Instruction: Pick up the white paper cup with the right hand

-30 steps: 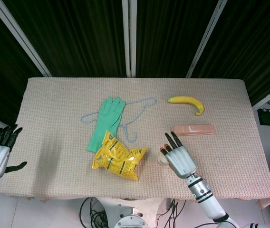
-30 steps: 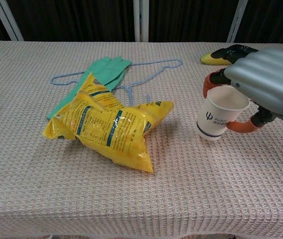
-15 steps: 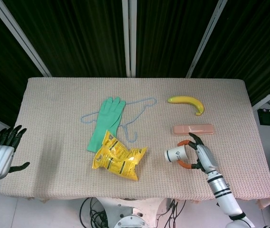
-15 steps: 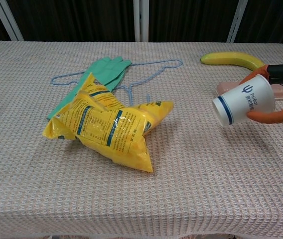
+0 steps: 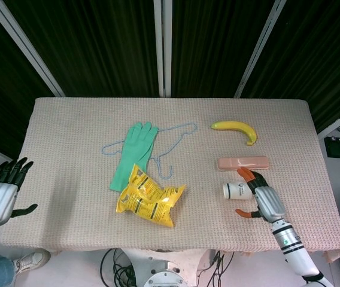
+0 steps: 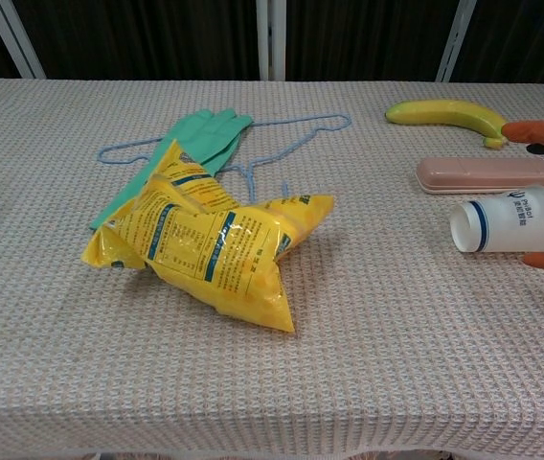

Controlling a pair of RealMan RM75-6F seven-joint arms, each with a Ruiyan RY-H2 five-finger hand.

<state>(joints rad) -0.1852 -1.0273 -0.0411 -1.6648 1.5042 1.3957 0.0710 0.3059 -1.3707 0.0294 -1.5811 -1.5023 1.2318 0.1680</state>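
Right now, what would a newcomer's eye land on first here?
Probably the yellow snack bag, lying crumpled at the table's centre over the green glove. Then the white paper cup, tipped on its side at the right hand, below the pink case.

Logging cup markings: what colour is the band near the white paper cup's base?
Dark blue band, clearest in chest view.
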